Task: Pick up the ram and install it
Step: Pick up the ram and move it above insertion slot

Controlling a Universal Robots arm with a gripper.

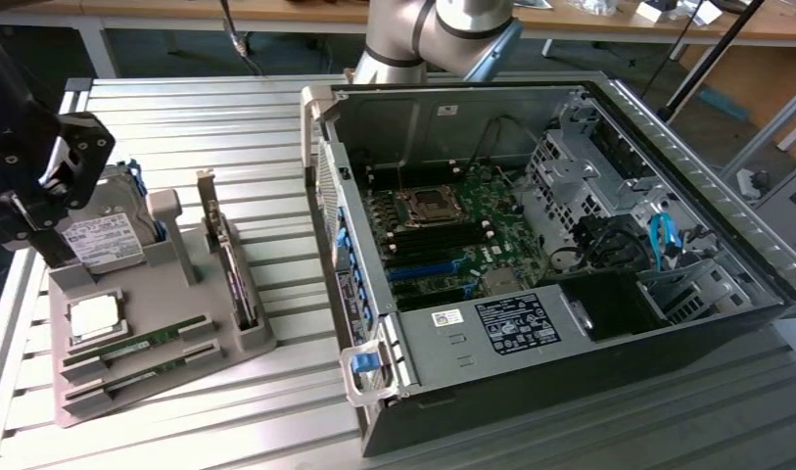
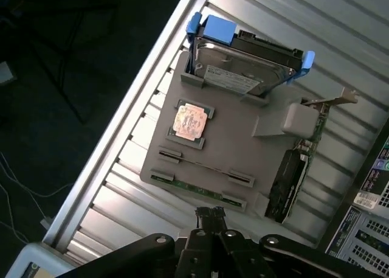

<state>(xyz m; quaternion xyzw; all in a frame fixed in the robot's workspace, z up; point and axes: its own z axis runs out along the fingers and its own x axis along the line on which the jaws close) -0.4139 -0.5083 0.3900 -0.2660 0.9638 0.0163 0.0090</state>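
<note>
Two ram sticks lie in slots at the near end of a grey holder tray [image 1: 175, 294], one ram stick [image 1: 139, 343] beside the other ram stick [image 1: 130, 377]. In the wrist view they appear edge-on, as one thin ram stick [image 2: 203, 166] and a second ram stick [image 2: 196, 191]. My black gripper [image 1: 29, 215] hangs above the tray at the exterior view's left, by the hard drive [image 1: 104, 240]. In the wrist view the gripper [image 2: 209, 213] has its fingertips pressed together with nothing between them, well above the sticks.
The tray also holds a square processor chip [image 1: 95, 315] and an upright card with a metal bracket [image 1: 228, 264]. An open computer case [image 1: 711, 323] lies to the exterior view's right, its motherboard [image 1: 463, 235] exposed. The slatted metal table [image 1: 241, 127] ends just left of the tray.
</note>
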